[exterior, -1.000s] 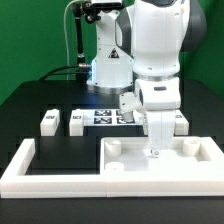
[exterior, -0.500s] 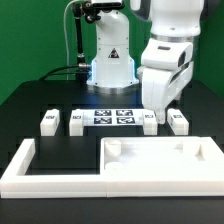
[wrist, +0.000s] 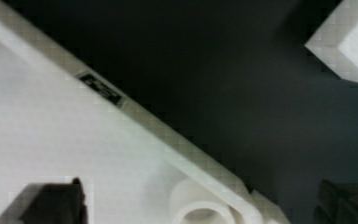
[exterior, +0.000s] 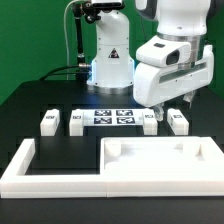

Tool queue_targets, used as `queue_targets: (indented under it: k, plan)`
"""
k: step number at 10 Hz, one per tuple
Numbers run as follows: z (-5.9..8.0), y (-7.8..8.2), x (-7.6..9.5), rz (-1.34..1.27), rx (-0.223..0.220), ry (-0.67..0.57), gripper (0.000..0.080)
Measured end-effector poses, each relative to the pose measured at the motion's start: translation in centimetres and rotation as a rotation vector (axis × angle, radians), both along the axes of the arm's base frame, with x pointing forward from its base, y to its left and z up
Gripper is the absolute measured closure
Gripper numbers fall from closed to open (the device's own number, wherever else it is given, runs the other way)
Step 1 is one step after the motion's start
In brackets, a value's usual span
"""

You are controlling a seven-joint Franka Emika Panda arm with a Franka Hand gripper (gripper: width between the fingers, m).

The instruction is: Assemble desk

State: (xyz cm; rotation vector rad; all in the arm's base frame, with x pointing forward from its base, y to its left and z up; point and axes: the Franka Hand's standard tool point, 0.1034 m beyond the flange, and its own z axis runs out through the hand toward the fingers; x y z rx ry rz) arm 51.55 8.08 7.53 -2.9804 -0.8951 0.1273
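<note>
**Exterior view:** The gripper (exterior: 176, 102) is being held above the black table (exterior: 50, 95), over the tabletop's back right corner, in front of the two legs at the exterior view's right. Its jaws are being kept wide apart and nothing is being carried between them. The tabletop (exterior: 160, 157) is being shown lying rim-up at the front, set against the border fence (exterior: 22, 165). All four legs are being shown lying loose in a row behind it. The inner right leg (exterior: 150, 121) and outer right leg (exterior: 179, 121) are on one side of the marker board (exterior: 113, 117), and the inner left leg (exterior: 76, 121) and outer left leg (exterior: 49, 122) are on the other.

**Wrist view:** A white slab, judged to be the tabletop (wrist: 51, 130), is being seen below the dark fingertips (wrist: 48, 200), with a round socket (wrist: 202, 212) showing between them. A blurred pale block (wrist: 345, 45) across the dark surface cannot be identified.

**Risk, as judged:** If a right-hand leg is being targeted, its neighbour is being left close enough to be clipped by an open finger on the way down. A descent that is off-centre is likely to push the small leg instead of straddling it. A low swing is also risking a strike on the tabletop's raised rim, which would shift it out of the fence corner.
</note>
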Motion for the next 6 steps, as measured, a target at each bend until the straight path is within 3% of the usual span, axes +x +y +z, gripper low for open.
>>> queue_targets:
  k: [2, 3, 4, 6]
  plan:
    - [-1.2, 2.0, -1.4, -0.297, -0.027, 0.029, 0.0151]
    - [-2.4, 3.6, -2.8, -0.414, -0.043, 0.051, 0.0151]
    - [-3.1, 4.0, -2.7, -0.512, -0.042, 0.069, 0.0151]
    - [-2.9, 3.8, -2.4, -0.460, -0.043, 0.083, 0.0151]
